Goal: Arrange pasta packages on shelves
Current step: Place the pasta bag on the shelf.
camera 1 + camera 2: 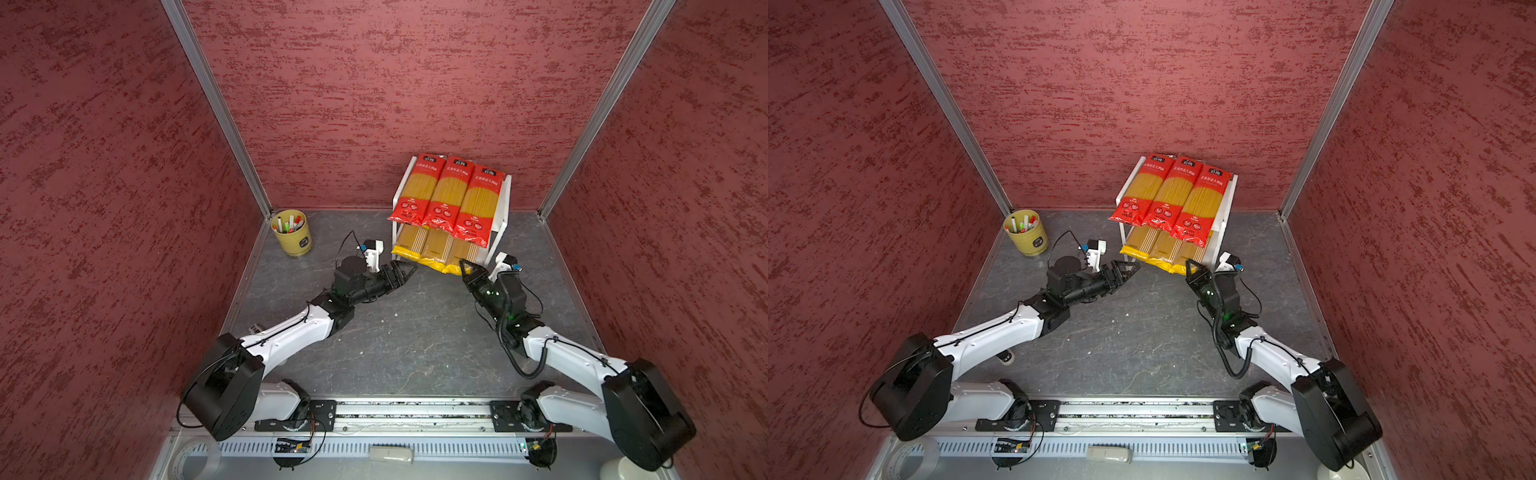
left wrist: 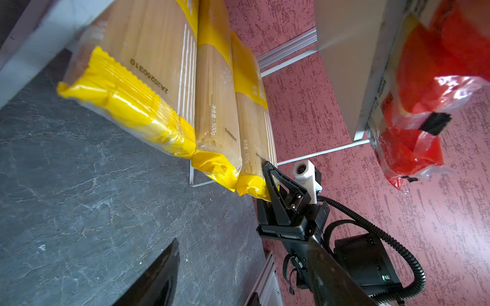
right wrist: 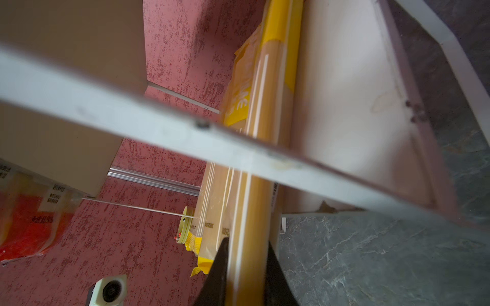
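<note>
Right hand [image 3: 246, 242] clamps the near end of a yellow pasta package [image 3: 238, 212] (its fingers are mostly cropped). The package lies on the lower board of the shelves [image 1: 502, 212] beside two more, their far ends hidden under three red packages [image 1: 446, 199]. Left hand [image 1: 405, 272] gapes empty over the desk [image 1: 395, 340].

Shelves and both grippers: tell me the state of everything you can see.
shelves: upright, both tiers loaded
red packages: three side by side on top, ends overhanging
yellow packages: three underneath, ends sticking out
left gripper: open, empty
right gripper: shut on rightmost yellow package
marker cup: upright
</note>
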